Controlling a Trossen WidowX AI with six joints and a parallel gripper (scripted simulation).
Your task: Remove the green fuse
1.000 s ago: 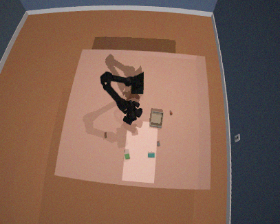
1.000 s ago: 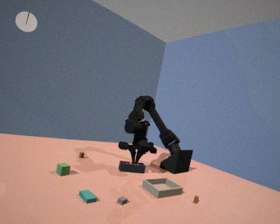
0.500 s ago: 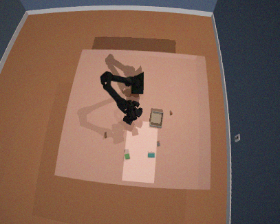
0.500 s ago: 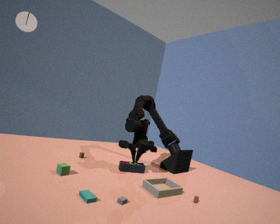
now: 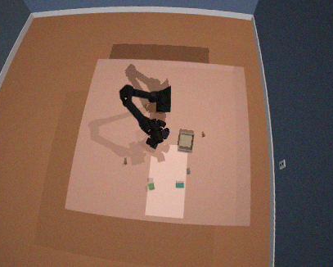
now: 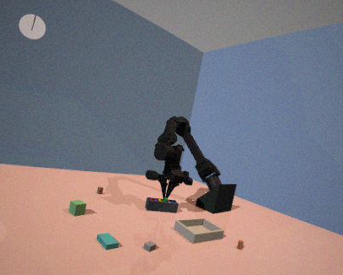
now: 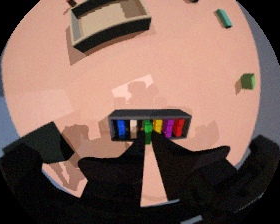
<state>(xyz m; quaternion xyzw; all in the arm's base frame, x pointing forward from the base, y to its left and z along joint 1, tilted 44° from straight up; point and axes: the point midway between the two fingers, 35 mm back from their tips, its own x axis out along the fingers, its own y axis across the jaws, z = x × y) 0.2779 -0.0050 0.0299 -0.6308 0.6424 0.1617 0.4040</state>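
Gripper [image 7: 148,141] pinching green fuse [image 7: 147,127]; neighbouring fuses [image 7: 168,127] seemingly untouched.

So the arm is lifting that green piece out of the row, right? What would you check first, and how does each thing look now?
1. Tool shut on the green fuse: ok; the fingertips meet at it in the wrist view.
2. Fuse coming out of the fuse block: ok; it stands higher than the other fuses, so the lift has begun.
3. Fingers clear of the neighbouring white fuse and yellow fuse: cannot tell; the gaps are too small to see.
4. Tool pointing straight down for a vertical pull: ok, judged from the exterior view.
5. Tray free to receive the fuse: ok; nothing lies in it.
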